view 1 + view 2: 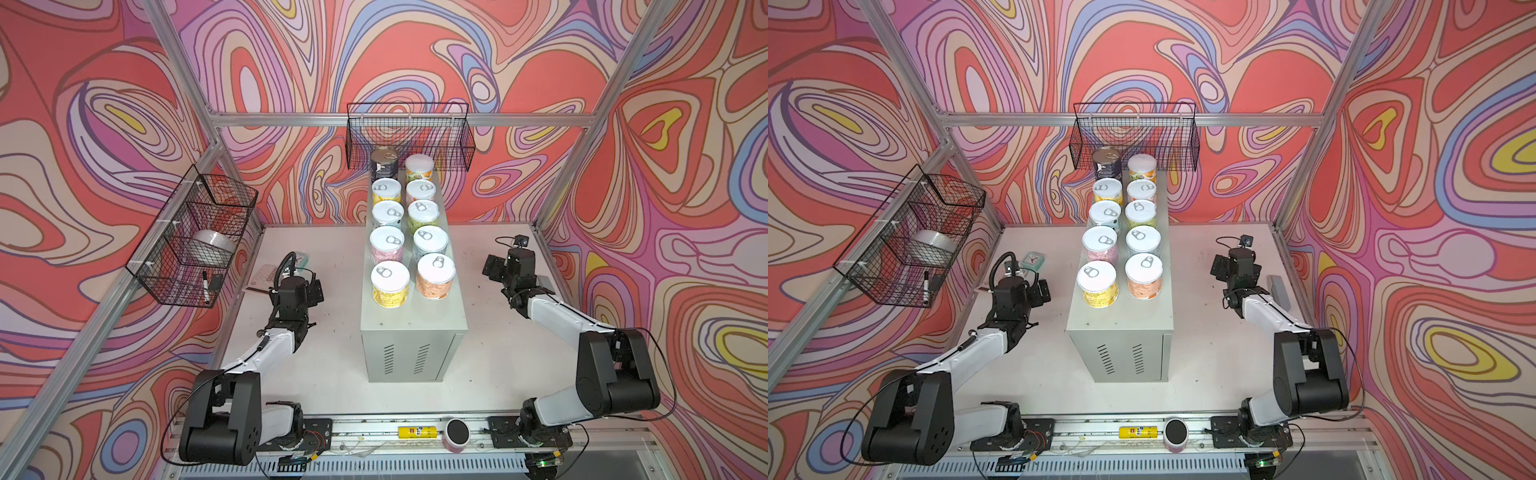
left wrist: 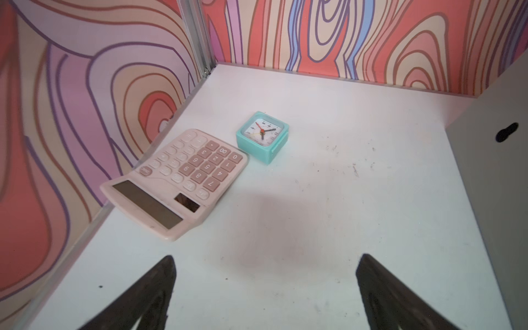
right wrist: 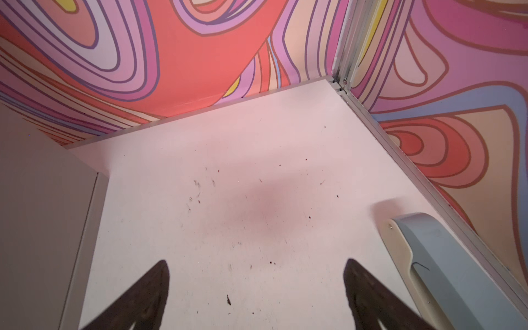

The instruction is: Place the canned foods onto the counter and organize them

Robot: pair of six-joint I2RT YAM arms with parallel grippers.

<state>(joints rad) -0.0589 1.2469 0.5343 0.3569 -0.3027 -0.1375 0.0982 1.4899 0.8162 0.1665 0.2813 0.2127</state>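
Both grippers have their jaws wide apart and hold nothing: the left gripper (image 2: 265,257) and right gripper (image 3: 257,261) each hover over the white tabletop (image 3: 243,214). The left wrist view shows a pink calculator (image 2: 174,183), then a teal clock (image 2: 262,136). The right wrist view shows a blue-grey object (image 3: 445,271) by the wall. Only the top views show the tins: 10 canned foods (image 1: 390,279) stand in 2 columns of 5 on the counter (image 1: 411,320) between the arms, with the dark-blue tin (image 1: 384,164) farthest.
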